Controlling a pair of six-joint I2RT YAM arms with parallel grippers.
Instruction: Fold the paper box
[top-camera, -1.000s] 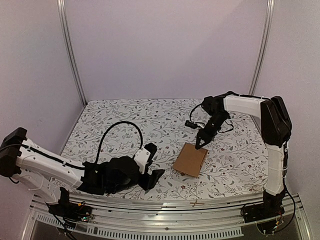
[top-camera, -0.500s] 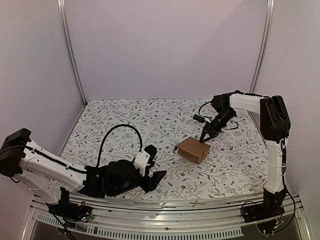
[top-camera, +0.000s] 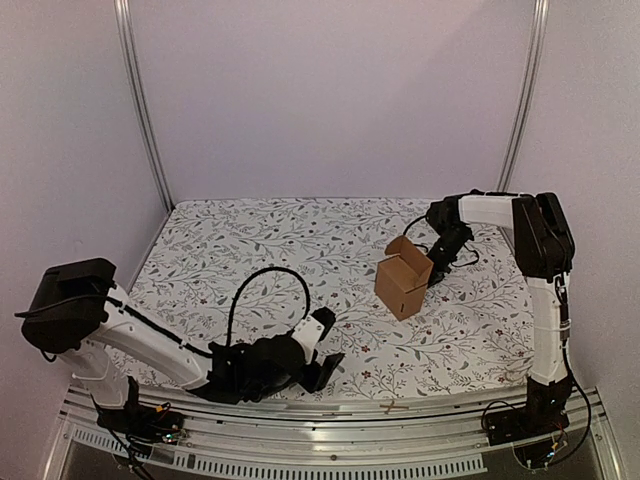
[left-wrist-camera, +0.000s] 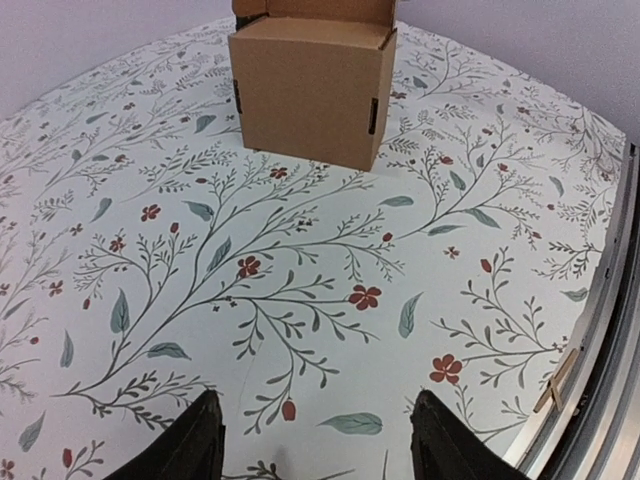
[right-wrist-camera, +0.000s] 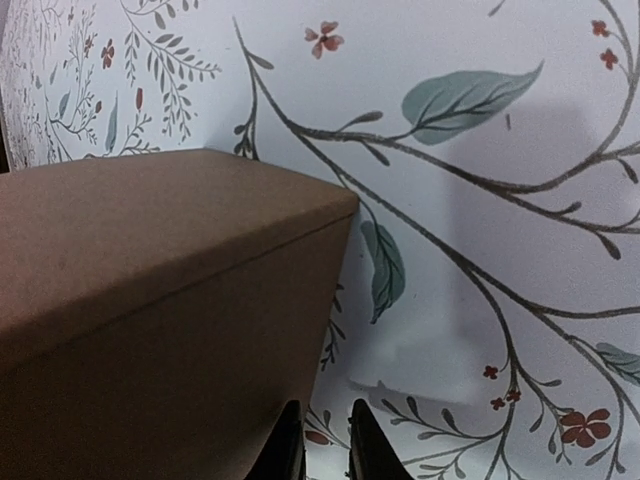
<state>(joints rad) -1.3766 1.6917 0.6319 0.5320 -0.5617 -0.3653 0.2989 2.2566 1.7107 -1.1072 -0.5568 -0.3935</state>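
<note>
The paper box (top-camera: 403, 283) stands upright as a small brown carton at the right middle of the floral table cloth, its top flap raised. My right gripper (top-camera: 437, 264) is low beside the box's right side. In the right wrist view its fingertips (right-wrist-camera: 327, 450) are almost together, with only cloth showing in the slit, and the left finger lies against the box wall (right-wrist-camera: 150, 300). My left gripper (top-camera: 325, 348) hovers low near the front edge, open and holding nothing (left-wrist-camera: 315, 440). It faces the box (left-wrist-camera: 310, 90), well short of it.
A metal rail (left-wrist-camera: 600, 380) runs along the table's near edge, close to the left gripper's right side. The left arm's black cable (top-camera: 265, 285) loops above the cloth. Frame posts (top-camera: 520, 100) and purple walls close off the back and sides.
The box went from lying flat to standing upright, and shifted back and right with the right gripper. The left arm swung right along the front edge.
</note>
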